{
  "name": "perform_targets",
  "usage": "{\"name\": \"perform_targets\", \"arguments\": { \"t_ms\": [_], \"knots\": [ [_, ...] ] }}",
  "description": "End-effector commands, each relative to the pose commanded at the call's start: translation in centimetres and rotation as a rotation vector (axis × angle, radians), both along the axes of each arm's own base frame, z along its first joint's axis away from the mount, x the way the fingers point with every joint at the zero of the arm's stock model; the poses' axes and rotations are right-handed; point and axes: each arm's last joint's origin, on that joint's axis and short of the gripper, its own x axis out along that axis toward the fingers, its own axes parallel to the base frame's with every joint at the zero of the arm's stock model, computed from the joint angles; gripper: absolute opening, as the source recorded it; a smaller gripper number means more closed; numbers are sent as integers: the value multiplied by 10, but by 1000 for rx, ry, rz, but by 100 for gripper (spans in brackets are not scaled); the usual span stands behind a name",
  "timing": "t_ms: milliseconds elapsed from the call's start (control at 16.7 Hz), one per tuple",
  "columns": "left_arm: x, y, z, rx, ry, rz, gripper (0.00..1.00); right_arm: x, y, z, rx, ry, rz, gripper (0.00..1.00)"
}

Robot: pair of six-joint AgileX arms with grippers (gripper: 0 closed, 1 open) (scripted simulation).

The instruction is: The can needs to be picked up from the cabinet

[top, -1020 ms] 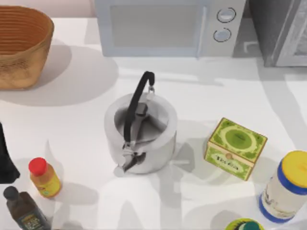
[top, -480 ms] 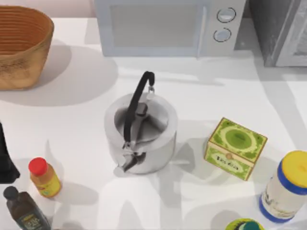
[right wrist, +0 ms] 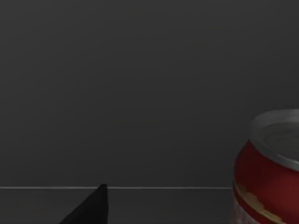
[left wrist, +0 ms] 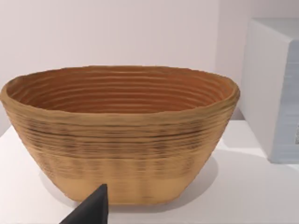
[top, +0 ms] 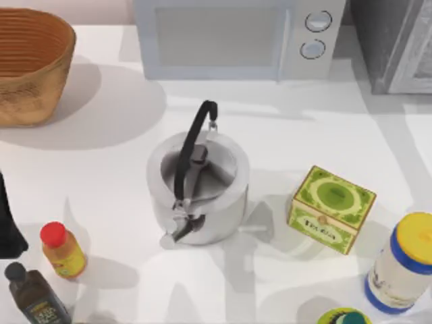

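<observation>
The can (right wrist: pixel 268 170) is red with a silver top and a pale band. It stands upright inside the dark grey cabinet (right wrist: pixel 140 93), on its floor. A dark part of my right gripper (right wrist: pixel 91 207) shows low in the right wrist view, apart from the can and off to its side. From above, the cabinet (top: pixel 388 40) is the grey box at the table's back right. My left gripper (left wrist: pixel 91 210) is parked at the table's left edge, facing the woven basket (left wrist: pixel 121 135).
A metal kettle (top: pixel 197 189) with a black handle stands mid-table. A green tea box (top: pixel 331 209) and a yellow-lidded jar (top: pixel 405 263) are at the right. An orange bottle (top: pixel 62 251) and a dark bottle (top: pixel 34 293) are at the front left. A microwave (top: pixel 236 37) stands at the back.
Shadows on the right half of the table have shifted slightly. The things on the table and the left arm have not moved.
</observation>
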Motion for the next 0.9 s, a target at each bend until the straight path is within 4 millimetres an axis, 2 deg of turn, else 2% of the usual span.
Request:
{"name": "perform_targets", "arguments": {
  "t_ms": [240, 900],
  "knots": [
    [0, 0, 0, 0, 0, 0, 100, 1, 0, 0, 0, 0, 0, 100],
    [0, 0, 0, 0, 0, 0, 100, 1, 0, 0, 0, 0, 0, 17]
  ]
}}
